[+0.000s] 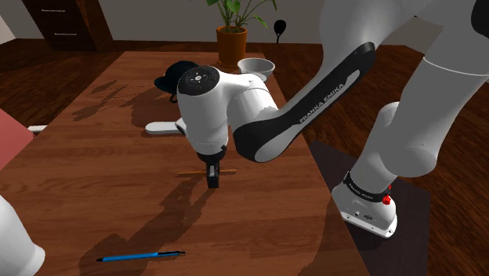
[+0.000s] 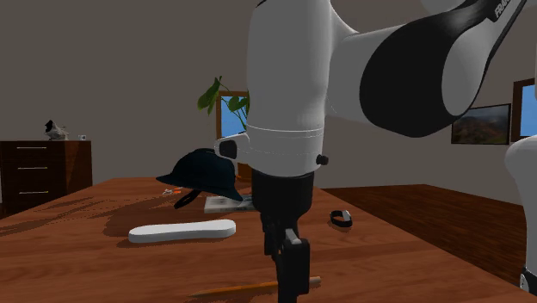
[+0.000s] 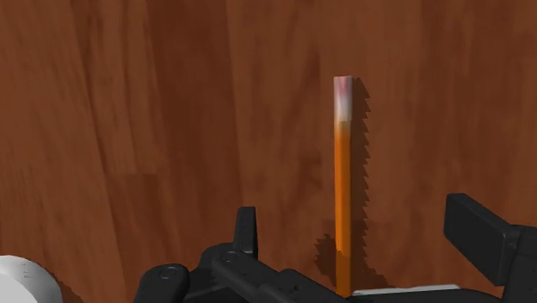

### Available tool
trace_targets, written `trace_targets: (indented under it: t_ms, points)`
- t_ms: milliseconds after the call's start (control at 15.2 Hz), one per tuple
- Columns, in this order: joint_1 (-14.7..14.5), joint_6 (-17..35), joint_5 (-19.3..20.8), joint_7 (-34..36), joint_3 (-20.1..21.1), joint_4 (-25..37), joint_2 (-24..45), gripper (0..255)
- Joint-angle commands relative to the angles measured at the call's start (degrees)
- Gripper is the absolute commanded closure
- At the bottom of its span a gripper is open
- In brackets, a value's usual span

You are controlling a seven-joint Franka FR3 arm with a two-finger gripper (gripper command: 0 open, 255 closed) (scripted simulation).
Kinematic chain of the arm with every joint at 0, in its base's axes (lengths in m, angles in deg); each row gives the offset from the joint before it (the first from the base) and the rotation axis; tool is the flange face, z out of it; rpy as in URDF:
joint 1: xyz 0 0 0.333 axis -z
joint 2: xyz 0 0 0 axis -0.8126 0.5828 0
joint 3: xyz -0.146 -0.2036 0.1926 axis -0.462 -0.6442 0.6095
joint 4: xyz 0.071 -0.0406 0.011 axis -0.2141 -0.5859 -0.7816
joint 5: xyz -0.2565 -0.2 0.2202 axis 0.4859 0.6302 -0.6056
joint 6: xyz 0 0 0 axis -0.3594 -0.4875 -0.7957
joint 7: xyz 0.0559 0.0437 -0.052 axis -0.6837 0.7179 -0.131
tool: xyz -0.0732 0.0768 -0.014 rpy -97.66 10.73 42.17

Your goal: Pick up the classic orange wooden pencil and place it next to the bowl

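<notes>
A wooden table (image 1: 86, 165) stands on a dark floor. The gripper (image 1: 213, 179) hangs low over the orange pencil (image 3: 342, 189), which lies flat on the table. The jaws are wide apart and straddle it without touching, so I judge closing them would catch it. The bowl (image 1: 256, 67) sits at the far end and looks empty.

The black gripper (image 2: 291, 291) hangs upright at the orange pencil (image 2: 245, 288) lying on the brown table (image 2: 413, 267), a flat white slab (image 2: 182, 231) at its ten o'clock and a dark cap (image 2: 202, 170) at eleven.
</notes>
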Motion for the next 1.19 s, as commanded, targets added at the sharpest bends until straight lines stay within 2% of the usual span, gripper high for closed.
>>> trace_targets:
  t_ms: [0, 66, 132, 726, 1122]
  points:
    - [0.00, 0.01, 0.02, 0.01, 0.00, 0.00, 0.02, 0]
    - [0.00, 0.01, 0.01, 0.01, 0.00, 0.00, 0.01, 0]
    - [0.00, 0.01, 0.01, 0.01, 0.00, 0.00, 0.01, 255]
    - [0.00, 0.01, 0.02, 0.01, 0.00, 0.00, 0.02, 255]
    - [-0.06, -3.99, -2.98, -2.82, -0.01, 1.72, -3.18, 255]
